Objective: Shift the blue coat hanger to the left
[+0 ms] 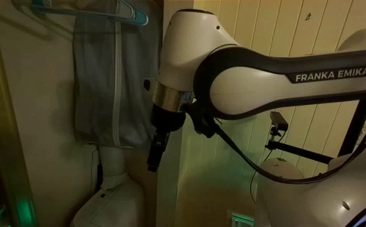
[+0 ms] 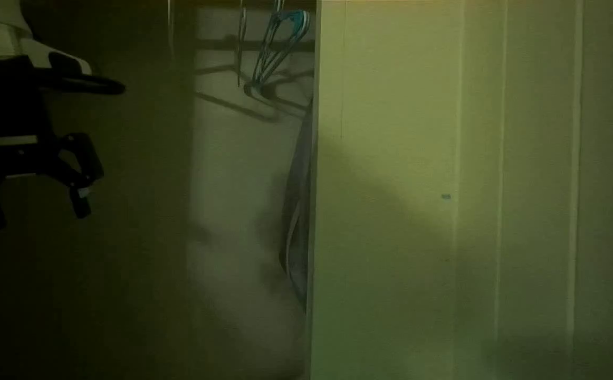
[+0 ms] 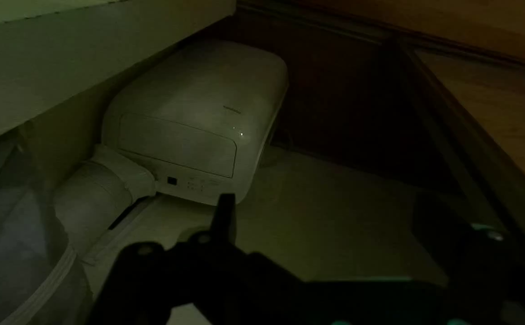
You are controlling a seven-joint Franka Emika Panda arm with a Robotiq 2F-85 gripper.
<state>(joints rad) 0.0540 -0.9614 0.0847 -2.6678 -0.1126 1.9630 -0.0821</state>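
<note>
Nearest, to one side of the grey garment bag [image 1: 94,82] and well apart from it, the pincer [image 2: 36,210] hangs released, its two fingers spread with nothing between them. Farther in, the blue coat hanger [image 1: 141,18] is up by the bag's top, passing in front of it in an exterior view. Nothing grips it, so no shift seems under way. Whether the move is already made I cannot tell; if not, all of it is left: rise to the bag's top, reach the hanger, slide it.

As for room, the stretch between pincer and bag looks open. Then comes the edge of the wall panel [image 2: 391,158], which hides part of the bag and is, I judge, the likeliest bump. Below the bag stands a pale appliance [image 1: 117,205], its hose [image 1: 112,162] running up out of sight at the hem. Farthest, beside the bag on the side away from the panel, the back wall [image 2: 232,158] shows, with a thin upright thing [image 2: 240,47], perhaps a second hanger, before it.
</note>
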